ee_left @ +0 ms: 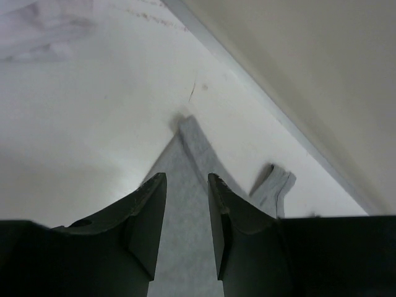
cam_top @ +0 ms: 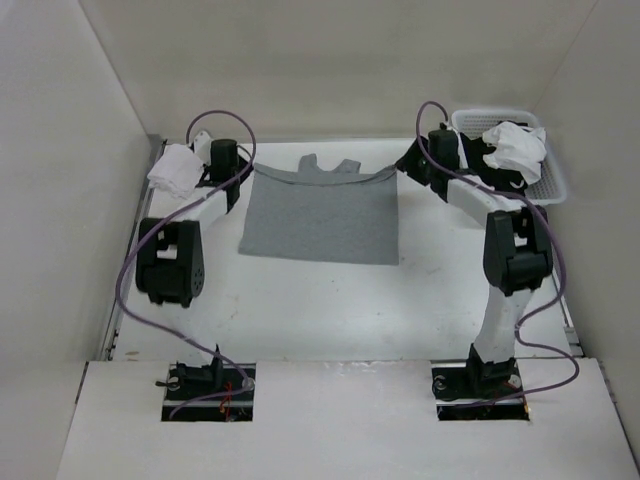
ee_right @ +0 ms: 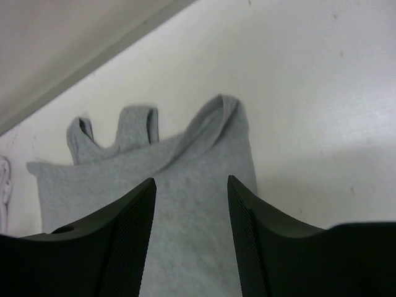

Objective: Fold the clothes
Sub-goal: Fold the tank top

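Observation:
The clothes point(cam_top: 320, 220), a plain light grey sleeveless top, lie flat on the white table, doubled over, with the straps showing at the far edge. My left gripper point(cam_top: 243, 168) hovers at the far left corner of the clothes point(ee_left: 185, 247). In the left wrist view that gripper point(ee_left: 187, 185) is open, with grey cloth lying between and under its fingers. My right gripper point(cam_top: 405, 162) is at the far right corner. It point(ee_right: 190, 185) stands open over the clothes point(ee_right: 185, 161), gripping nothing.
A white cloth bundle point(cam_top: 175, 168) lies at the far left beside the left arm. A white basket point(cam_top: 490, 112) at the far right holds white and black garments point(cam_top: 515, 145). Enclosure walls stand close behind both grippers; the back wall's foot point(ee_left: 278, 117) runs near the strap.

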Available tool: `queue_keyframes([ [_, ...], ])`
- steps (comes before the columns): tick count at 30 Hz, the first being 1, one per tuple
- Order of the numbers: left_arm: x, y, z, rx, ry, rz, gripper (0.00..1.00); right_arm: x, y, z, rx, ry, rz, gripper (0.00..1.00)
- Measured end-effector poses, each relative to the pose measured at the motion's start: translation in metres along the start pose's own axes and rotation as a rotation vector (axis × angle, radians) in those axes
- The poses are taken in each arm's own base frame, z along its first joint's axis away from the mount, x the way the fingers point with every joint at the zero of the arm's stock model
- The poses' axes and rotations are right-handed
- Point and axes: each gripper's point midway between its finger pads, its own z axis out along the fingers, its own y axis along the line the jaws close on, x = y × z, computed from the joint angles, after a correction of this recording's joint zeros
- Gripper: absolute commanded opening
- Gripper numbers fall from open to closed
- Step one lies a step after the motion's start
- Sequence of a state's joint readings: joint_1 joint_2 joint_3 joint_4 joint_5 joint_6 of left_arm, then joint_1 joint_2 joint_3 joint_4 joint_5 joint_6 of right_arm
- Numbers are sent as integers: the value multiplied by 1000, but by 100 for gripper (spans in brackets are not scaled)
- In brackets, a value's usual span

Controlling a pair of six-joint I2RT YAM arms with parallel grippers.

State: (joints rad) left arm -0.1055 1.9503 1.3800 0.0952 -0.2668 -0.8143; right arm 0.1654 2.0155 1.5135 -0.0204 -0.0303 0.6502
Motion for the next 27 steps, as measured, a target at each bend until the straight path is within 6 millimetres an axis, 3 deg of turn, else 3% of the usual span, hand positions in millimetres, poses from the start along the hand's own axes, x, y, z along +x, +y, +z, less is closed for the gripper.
queue_keyframes([
  [1,3,3,-18,7,3,5,32,5,-1,-12,8,-2,-8,55],
  [2,7,6,-39,22,1,10,32,13,-1,-25,14,-1,-19,46],
  [4,14,10,-78,53,-2,16,33,27,6,-55,2,-8,-52,15],
  [5,19,11,-96,74,-4,18,33,37,11,-70,-14,-12,-63,4],
  [6,24,15,-111,91,-3,19,34,47,15,-84,-31,-14,-71,1],
  [8,39,36,-131,93,11,13,35,68,20,-106,-67,-10,-78,1],
  [10,59,71,-140,48,50,4,37,96,16,-122,-87,18,-84,6],
  [14,101,148,-149,-96,163,-23,39,148,-19,-140,-40,100,-84,16],
  [16,114,167,-154,-133,200,-37,39,161,-33,-147,-19,121,-83,18],
  [21,110,164,-154,-92,200,-89,39,171,-46,-159,-19,114,-74,30],
  [27,112,166,-148,-74,210,-127,33,185,-58,-155,0,125,-52,36],
])
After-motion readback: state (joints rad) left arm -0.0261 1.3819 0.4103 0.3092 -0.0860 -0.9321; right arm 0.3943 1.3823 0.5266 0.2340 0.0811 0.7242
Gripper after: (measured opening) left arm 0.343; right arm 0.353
